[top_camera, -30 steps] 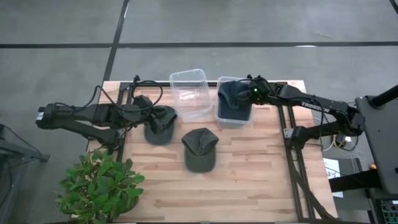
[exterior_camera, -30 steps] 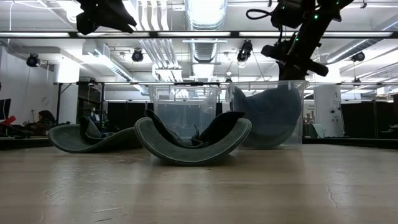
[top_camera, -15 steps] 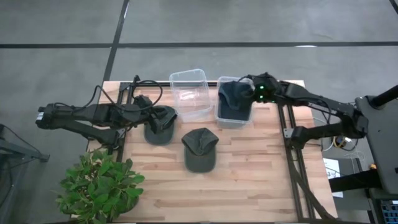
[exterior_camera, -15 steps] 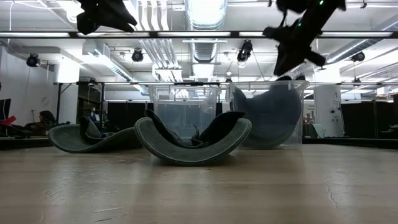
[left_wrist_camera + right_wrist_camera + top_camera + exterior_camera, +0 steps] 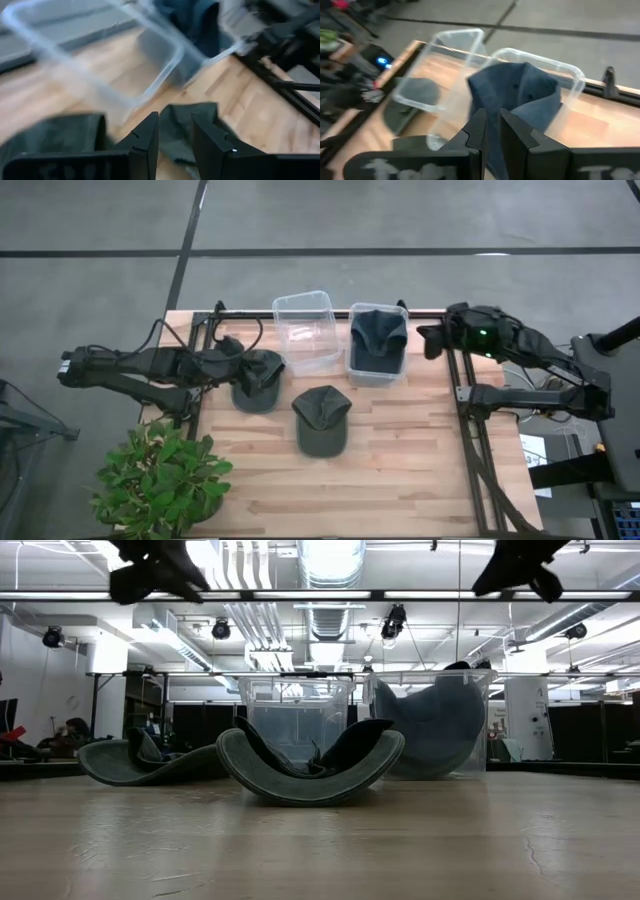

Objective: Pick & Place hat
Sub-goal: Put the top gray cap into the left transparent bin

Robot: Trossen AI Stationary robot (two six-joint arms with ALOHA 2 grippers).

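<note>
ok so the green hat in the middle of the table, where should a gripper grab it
Probably the crown of the middle hat, from straight above. It lies upside down with its brim curling up off the table, and the low view shows folded fabric standing up at the centre that the fingers could pinch. It sits apart from the left hat and the bins.

Partly legible white 'Trossen' lettering on the right gripper.

A blue hat [image 5: 512, 97] is seen bunched inside a clear plastic bin [image 5: 570, 82] on the wooden tabletop [image 5: 590, 125]. A second clear bin [image 5: 452, 42] is set just beside it. The right gripper [image 5: 491, 131] is shown with its jaws narrowly parted and nothing between them.
</note>
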